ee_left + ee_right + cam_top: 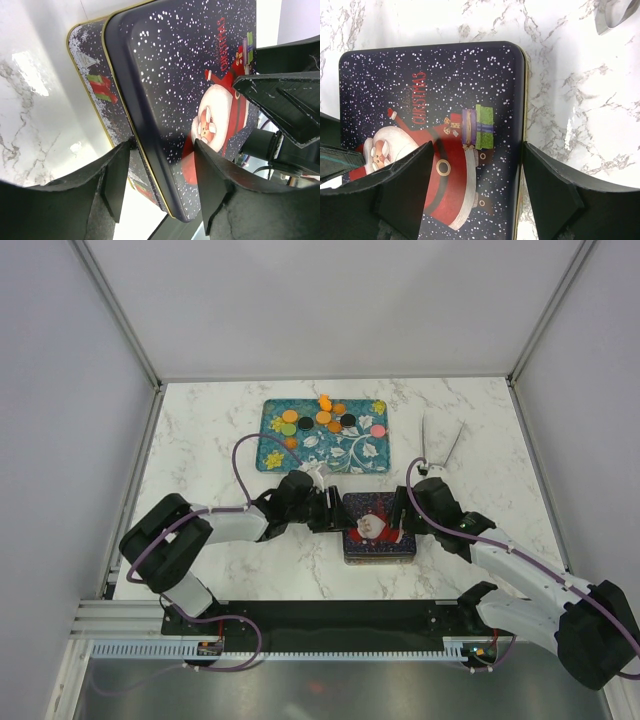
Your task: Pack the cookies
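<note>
Cookies [322,418] on teal tray [372,462] toward far edge, unpacked. Left gripper [157,172] and right gripper [472,182] both wide, straddling tin lid [430,90]. Risk: uneven squeeze skews lid, jams on tin.

The cookies [322,418] are just little flat round discs in orange, green, pink and black, plus a carrot-shaped orange bit or two, all lying loosely clustered on the far half of the teal flowery tray [300,454].
</note>
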`<state>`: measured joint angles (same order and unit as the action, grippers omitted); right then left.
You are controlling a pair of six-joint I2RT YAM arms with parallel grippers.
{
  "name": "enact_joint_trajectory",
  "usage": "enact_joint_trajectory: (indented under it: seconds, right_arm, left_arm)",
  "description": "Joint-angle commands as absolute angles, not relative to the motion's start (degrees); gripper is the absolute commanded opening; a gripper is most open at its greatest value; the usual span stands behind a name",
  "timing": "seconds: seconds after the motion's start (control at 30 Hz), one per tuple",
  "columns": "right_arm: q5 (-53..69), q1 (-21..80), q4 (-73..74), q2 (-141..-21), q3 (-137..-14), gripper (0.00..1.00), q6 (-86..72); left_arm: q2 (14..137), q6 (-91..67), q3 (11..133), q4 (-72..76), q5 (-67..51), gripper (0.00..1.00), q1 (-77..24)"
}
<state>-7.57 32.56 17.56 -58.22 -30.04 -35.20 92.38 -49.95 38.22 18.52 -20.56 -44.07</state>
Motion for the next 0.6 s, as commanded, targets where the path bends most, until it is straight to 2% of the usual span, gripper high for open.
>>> enact_joint_trajectory:
  seconds: [0.0,0.43,0.47,0.57]
  right_arm:
    - [0.4,35.2,14.2,-58.8,-31.5,0.78,-35.2]
    - [-1.4,35.2,14.2,-59.4,-31.2,0.86,-35.5]
    - [-1.4,35.1,14.2,-59.5,-31.1,0.86,-35.5]
    - [-1.4,35.2,14.2,-60.0,-31.0,0.87,-35.5]
  left_arm:
    - [92.7,-44.9,39.5,14.9,-18.1,0.62,-44.6]
    - [89.2,-44.6,38.6,14.7,-20.0,0.71,-44.0]
    - [89.0,-44.7,38.1,14.6,-20.0,0.76,-44.0]
    - [88.0,-44.8,37.4,14.2,-20.3,0.78,-43.7]
